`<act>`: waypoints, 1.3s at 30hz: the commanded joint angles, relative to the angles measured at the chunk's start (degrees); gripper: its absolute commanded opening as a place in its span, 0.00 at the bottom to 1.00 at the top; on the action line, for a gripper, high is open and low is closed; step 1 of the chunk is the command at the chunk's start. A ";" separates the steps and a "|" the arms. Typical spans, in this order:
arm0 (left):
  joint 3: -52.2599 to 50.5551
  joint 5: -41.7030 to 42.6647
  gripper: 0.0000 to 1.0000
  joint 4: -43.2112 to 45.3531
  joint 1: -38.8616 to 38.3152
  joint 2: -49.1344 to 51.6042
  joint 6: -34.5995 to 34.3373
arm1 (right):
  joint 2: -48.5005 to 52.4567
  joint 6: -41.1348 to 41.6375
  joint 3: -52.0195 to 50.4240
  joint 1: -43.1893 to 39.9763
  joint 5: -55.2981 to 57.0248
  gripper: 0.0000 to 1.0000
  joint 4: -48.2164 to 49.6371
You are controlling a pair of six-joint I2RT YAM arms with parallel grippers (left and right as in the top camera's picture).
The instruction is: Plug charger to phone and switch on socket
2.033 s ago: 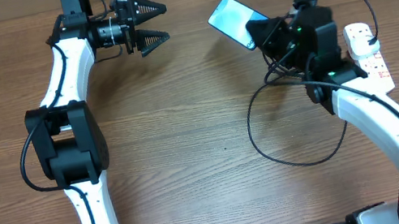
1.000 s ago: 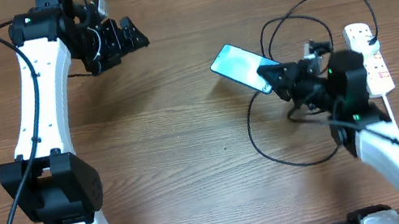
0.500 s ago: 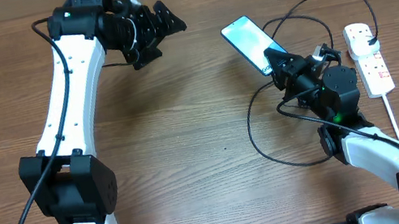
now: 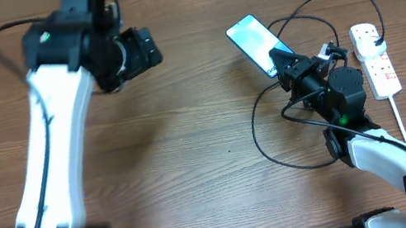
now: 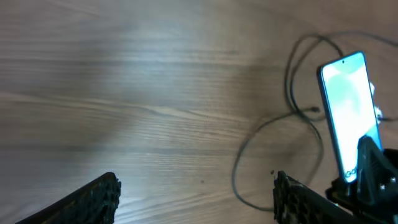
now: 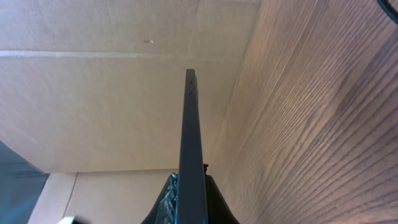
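Currently right end effector (image 4: 287,68) clamps the phone (image 4: 252,38); left end effector (image 5: 196,180) is spread wide.

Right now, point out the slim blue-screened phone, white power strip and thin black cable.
slim blue-screened phone (image 4: 254,39), overhead view, screen centre.
white power strip (image 4: 377,63), overhead view, mid-body.
thin black cable (image 4: 255,132), overhead view, loop's left bend.

The phone (image 6: 191,149) (seen edge-on) sits pinched in the right end effector (image 6: 190,200).
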 commanded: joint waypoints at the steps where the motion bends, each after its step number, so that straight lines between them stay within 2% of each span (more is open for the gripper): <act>1: -11.74 -17.84 0.85 2.54 0.22 -11.98 -5.86 | -0.28 -1.36 0.66 0.22 0.52 0.04 0.70; 4: -29.38 -14.97 0.91 15.89 1.14 -22.34 -9.18 | -0.28 -4.81 0.68 0.22 0.50 0.04 0.85; 5: -35.98 -11.30 0.99 22.51 1.77 -25.18 -10.64 | -0.28 -5.62 0.68 0.22 0.50 0.04 0.83; 8: -48.24 0.48 1.00 38.01 4.17 -28.11 -15.96 | -0.28 -5.18 0.68 0.22 0.52 0.04 0.87; 11: -59.34 18.10 1.00 60.24 7.21 -25.59 -25.90 | -0.28 0.26 0.68 0.24 0.48 0.04 0.87; 12: -61.35 22.18 1.00 66.60 7.72 -23.34 -30.91 | -0.28 3.10 0.68 0.28 0.42 0.04 0.83; 16: -61.92 30.62 1.00 80.59 7.63 -14.67 -43.12 | -0.28 15.50 0.68 1.33 0.24 0.04 0.85; 21: -61.92 40.52 1.00 100.10 7.08 -4.00 -57.83 | 0.00 18.80 0.74 4.96 1.68 0.04 0.87; 23: -61.92 43.17 1.00 105.18 6.45 -0.72 -62.69 | 0.26 18.80 0.79 6.67 4.02 0.04 0.90; 27: -61.92 45.35 0.97 108.74 4.76 2.84 -68.83 | 1.99 18.75 2.23 9.64 5.64 0.04 0.87; 33: -61.88 45.24 0.94 115.25 2.27 3.15 -72.59 | 5.18 18.71 6.36 13.62 5.40 0.04 0.83; 36: -61.88 45.27 0.87 114.53 2.21 3.15 -73.00 | 5.22 18.78 7.13 13.70 2.86 0.04 0.87; 39: -61.88 45.27 0.83 114.22 2.19 3.15 -75.08 | 5.22 18.78 7.43 13.73 0.11 0.04 0.83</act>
